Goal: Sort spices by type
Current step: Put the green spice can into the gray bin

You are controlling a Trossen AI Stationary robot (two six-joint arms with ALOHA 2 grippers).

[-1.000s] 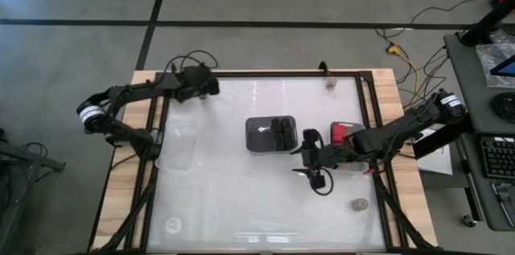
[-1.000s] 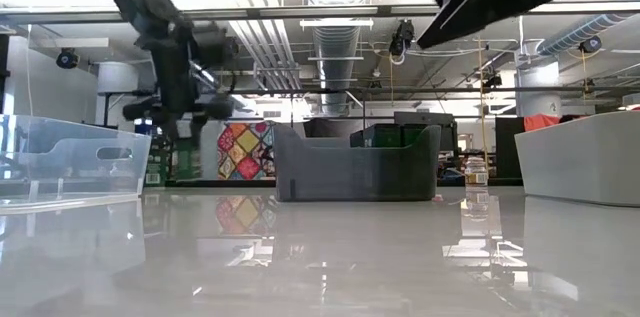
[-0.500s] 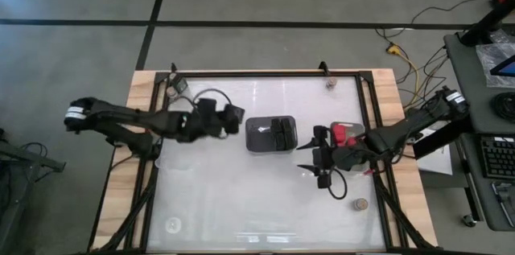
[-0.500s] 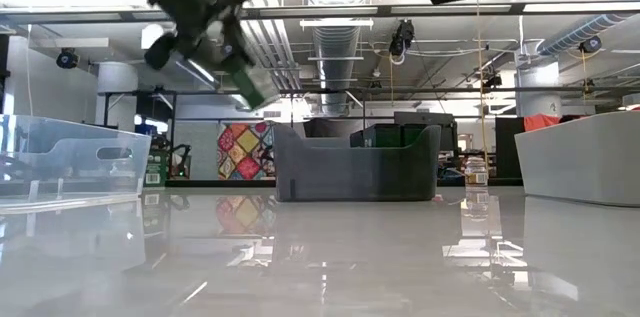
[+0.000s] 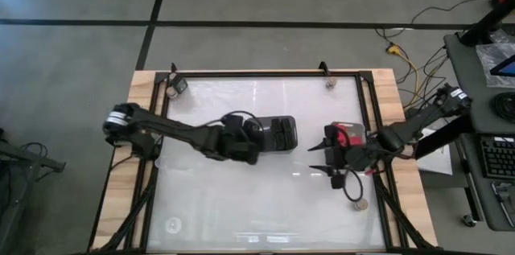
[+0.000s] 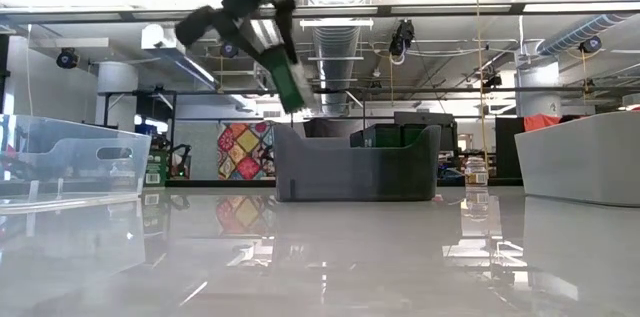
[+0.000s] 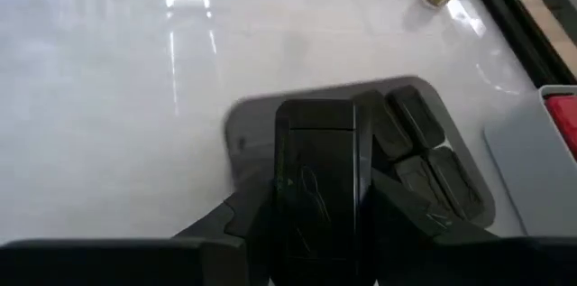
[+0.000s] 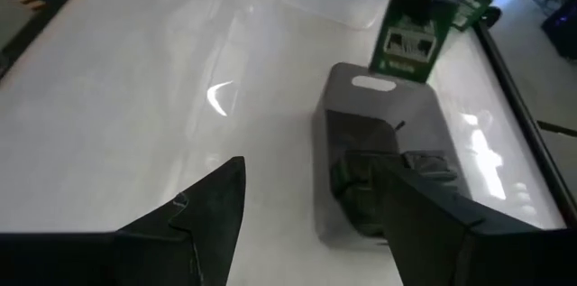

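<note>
— Two arms over the white table (image 5: 241, 207); what is on the left?

— The left gripper (image 5: 245, 144) reaches in to the near end of the dark tray (image 5: 291, 147), jaws clamped on a dark grey-black block (image 7: 315, 187). Seen from the right wrist, that block carries a green label and hangs above the tray's end.

— And in the tray itself?

— More dark blocks (image 5: 282, 130), lying side by side.

— Further right?

— The right gripper (image 5: 323, 164) hovers just beside the tray, fingers spread wide, nothing between them. Behind it a red block (image 5: 348, 136) sits in a pale bin by the table's right edge. A tan-topped jar (image 5: 360, 204) stands alone near the front right corner.
</note>
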